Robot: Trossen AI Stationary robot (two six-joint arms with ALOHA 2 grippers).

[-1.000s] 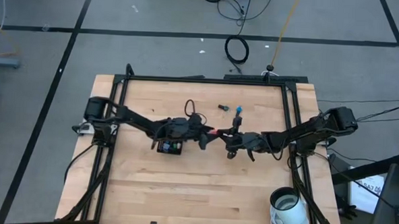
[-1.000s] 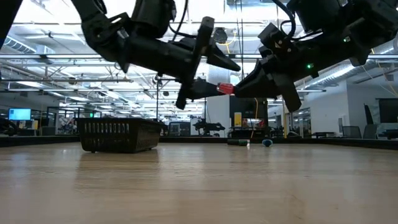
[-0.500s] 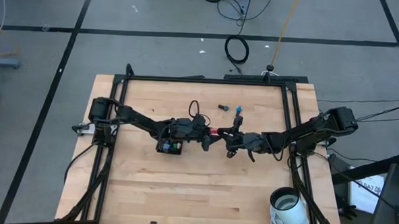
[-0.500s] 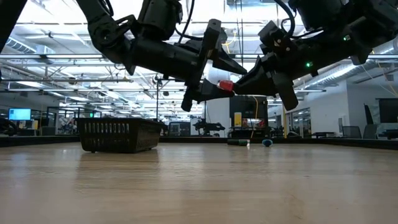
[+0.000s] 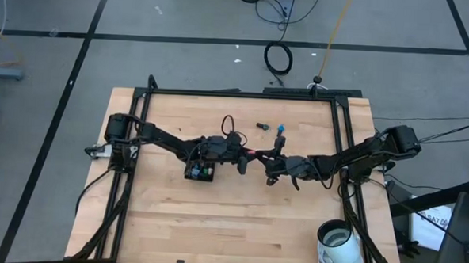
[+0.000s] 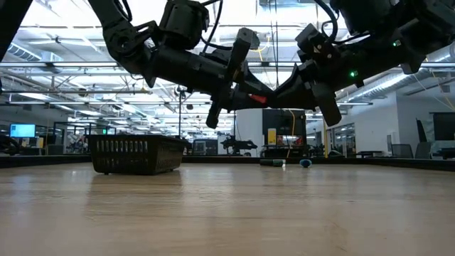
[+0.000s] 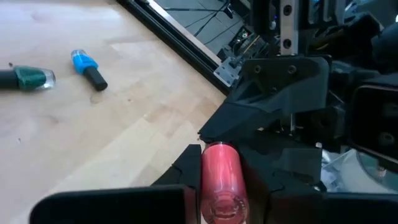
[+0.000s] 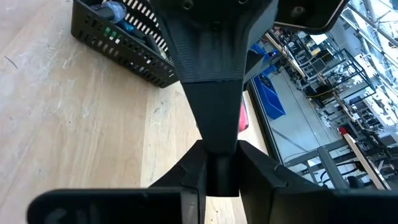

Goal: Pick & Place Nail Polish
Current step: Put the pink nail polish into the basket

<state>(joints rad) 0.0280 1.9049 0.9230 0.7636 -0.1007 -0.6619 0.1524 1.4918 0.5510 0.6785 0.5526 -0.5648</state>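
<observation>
Pincers met in mid-air: my left gripper (image 6: 245, 92) had clamped the tiny red glass nail polish bottle (image 7: 221, 180) by its body, right gripper (image 6: 281, 91) pinching its dark cap. Light, slick, breakable, I judged; black slotted basket (image 6: 135, 154) sat beyond the left one.

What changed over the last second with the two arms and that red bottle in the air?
The left tool slid toward the right tool and shut on the red nail polish bottle, which the right tool holds by its cap. Both now grip it above the table. The right arm, the black tray and the two bottles lying on the table stayed put.
</observation>
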